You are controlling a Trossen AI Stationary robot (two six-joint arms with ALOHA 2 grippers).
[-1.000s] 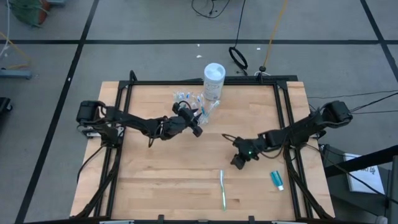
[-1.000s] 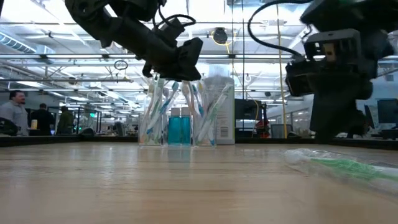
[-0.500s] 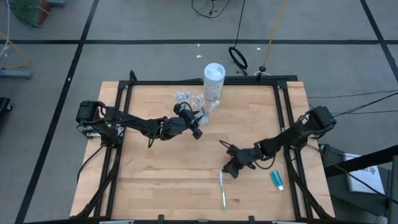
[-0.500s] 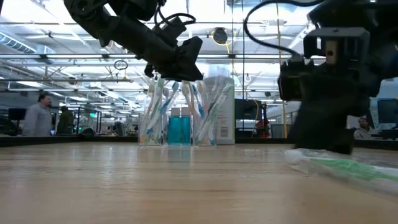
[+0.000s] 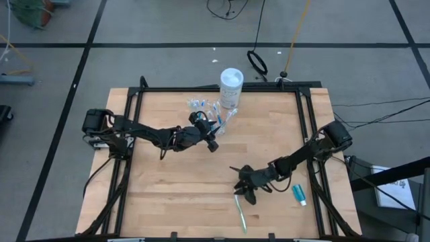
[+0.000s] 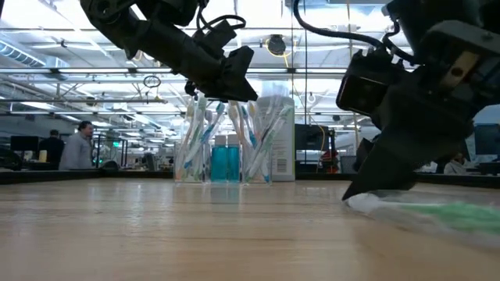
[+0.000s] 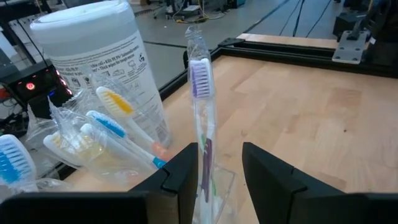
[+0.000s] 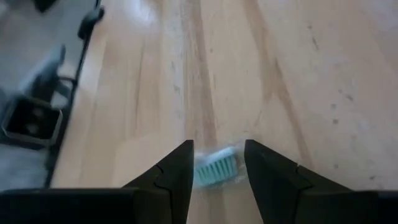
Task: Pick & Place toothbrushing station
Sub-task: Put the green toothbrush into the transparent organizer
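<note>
The right hand (image 5: 243,190), fingers apart, straddles the head of a wrapped green toothbrush (image 5: 239,211) lying at the worktop's (image 5: 168,181) six o'clock. The left hand (image 5: 213,132) is open and empty, facing a purple toothbrush (image 7: 200,106) in the clear cup (image 6: 223,152) at twelve o'clock.

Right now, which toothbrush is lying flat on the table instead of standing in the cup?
The green toothbrush in its clear wrapper, alone near the table's front edge, its head between the right hand's open fingers. The others stand bunched in the cup at the back.
</note>
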